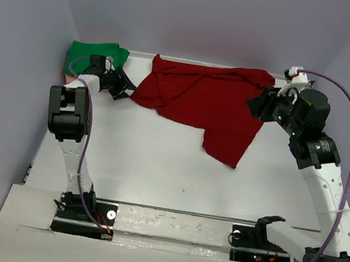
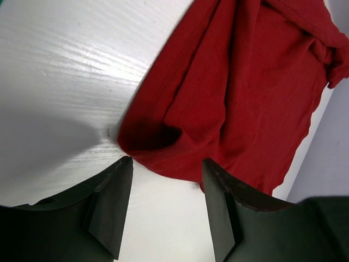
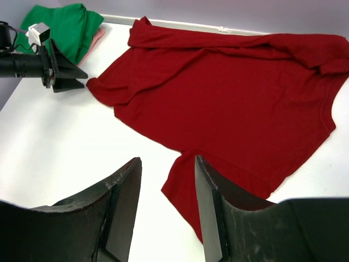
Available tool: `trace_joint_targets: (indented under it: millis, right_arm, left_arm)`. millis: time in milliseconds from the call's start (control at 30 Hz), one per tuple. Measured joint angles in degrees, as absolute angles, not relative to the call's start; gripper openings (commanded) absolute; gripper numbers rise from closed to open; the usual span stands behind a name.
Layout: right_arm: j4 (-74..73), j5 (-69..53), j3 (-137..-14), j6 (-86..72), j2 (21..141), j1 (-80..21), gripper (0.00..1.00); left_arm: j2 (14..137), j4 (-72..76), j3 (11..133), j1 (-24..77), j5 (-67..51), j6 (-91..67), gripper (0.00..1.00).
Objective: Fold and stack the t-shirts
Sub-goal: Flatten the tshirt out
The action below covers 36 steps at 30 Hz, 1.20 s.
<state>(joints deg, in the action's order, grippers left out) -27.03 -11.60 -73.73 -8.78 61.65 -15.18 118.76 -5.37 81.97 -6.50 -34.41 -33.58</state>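
Note:
A dark red t-shirt (image 1: 200, 98) lies crumpled and partly spread at the back middle of the white table (image 1: 149, 167). A bright green t-shirt (image 1: 97, 54) is bunched in the back left corner. A pale pink one (image 3: 97, 39) peeks out from under it. My left gripper (image 1: 123, 87) stands open just off the red shirt's left edge (image 2: 245, 93), with only bare table between its fingers (image 2: 109, 207). My right gripper (image 1: 260, 105) hovers open and empty over the red shirt's right side (image 3: 229, 93).
Purple walls close in the table at the back and on both sides. The left arm's wrist (image 3: 49, 65) reaches between the green and red shirts. A white rail (image 1: 173, 221) with both arm bases runs along the near edge.

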Motion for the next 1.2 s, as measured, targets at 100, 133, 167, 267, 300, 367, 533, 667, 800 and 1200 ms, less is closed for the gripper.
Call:
trace_joint_targets:
  millis: [100,133,167,267,300,367,533,667,800,1200]
  right_arm:
    - [-27.0,-11.6,-73.7,-8.6,61.4,-15.2,0.49]
    - [-27.0,-11.6,-73.7,-8.5,61.3,-15.2,0.49]
    - [-27.0,-11.6,-73.7,-8.5,61.3,-15.2,0.49]
    - [-27.0,-11.4,-73.7,-8.4,61.3,-15.2,0.49]
    - [-27.0,-11.3,-73.7,-8.4,61.3,-15.2,0.49]
    - [-27.0,-11.2,-73.7,-8.4,61.3,-15.2,0.49]
    - [-27.0,-10.9,-73.7,-8.3,61.3,-15.2,0.49]
    - [-26.6,-11.0,-73.7,-8.3,61.3,-15.2,0.49]
    - [-26.5,-11.0,-73.7,-8.3,61.3,-15.2,0.49]
    - [-26.5,-11.0,-73.1,-8.3,60.6,-15.2,0.49]
  left_arm:
    - [119.6,-5.5,83.7,-6.5,-34.3,-33.8,0.63]
    - [120.0,-5.5,84.5,-6.5,-34.3,-33.8,0.63]
    - [120.2,-5.5,85.1,-6.5,-34.2,-33.8,0.63]
    - [120.4,-5.5,85.6,-6.5,-34.2,-33.9,0.63]
    - [120.4,-5.5,85.6,-6.5,-34.1,-33.9,0.63]
    - [120.4,-5.9,85.6,-6.5,-33.8,-33.9,0.63]
    - [120.4,-7.7,85.6,-6.5,-31.4,-33.9,0.63]
    - [120.4,-10.6,85.6,-6.5,-28.2,-33.5,0.62]
    - [120.4,-12.7,85.6,-6.5,-26.2,-33.4,0.62]
    - [120.6,-13.0,85.6,-5.7,-25.7,-33.6,0.55]
